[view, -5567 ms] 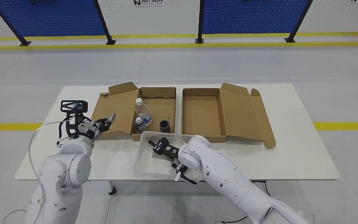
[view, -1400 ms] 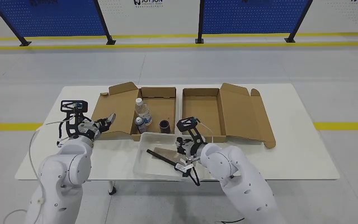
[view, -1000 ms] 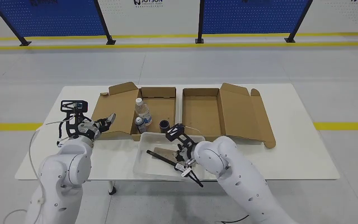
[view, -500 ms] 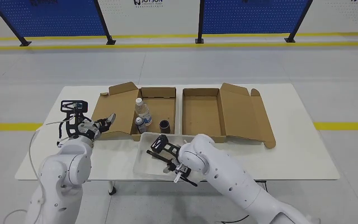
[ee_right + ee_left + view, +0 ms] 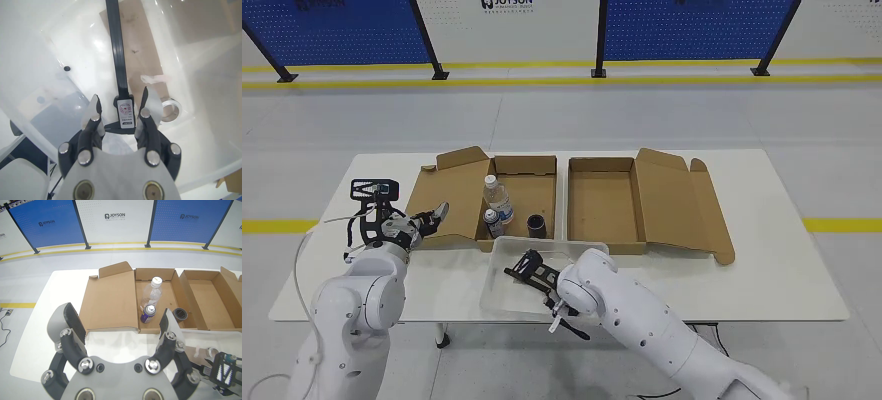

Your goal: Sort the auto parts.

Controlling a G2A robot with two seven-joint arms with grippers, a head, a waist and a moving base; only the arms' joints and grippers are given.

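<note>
A black caliper-like tool [image 5: 119,62] lies in the clear plastic bin [image 5: 494,285], its labelled head pointing toward my right gripper [image 5: 121,98]. That gripper is open, one finger on each side of the head with gaps left between; from above it [image 5: 527,270] sits low inside the bin. A metal ring [image 5: 171,110] and a small pale plastic piece [image 5: 155,78] lie beside the tool on a brown card strip [image 5: 145,47]. My left gripper [image 5: 118,321] hangs open and empty over the table, near the left box's flap [image 5: 109,298].
The left cardboard box [image 5: 542,175] holds a clear bottle [image 5: 151,292], a blue spray can [image 5: 148,313] and a black cylinder [image 5: 180,313]. The right cardboard box [image 5: 607,205] has nothing inside and its lid [image 5: 682,200] lies open to the right. Bare white table surrounds the left gripper.
My right arm shifted slightly over the bin, and its open gripper now straddles the black tool's head. The left arm has stayed still.
</note>
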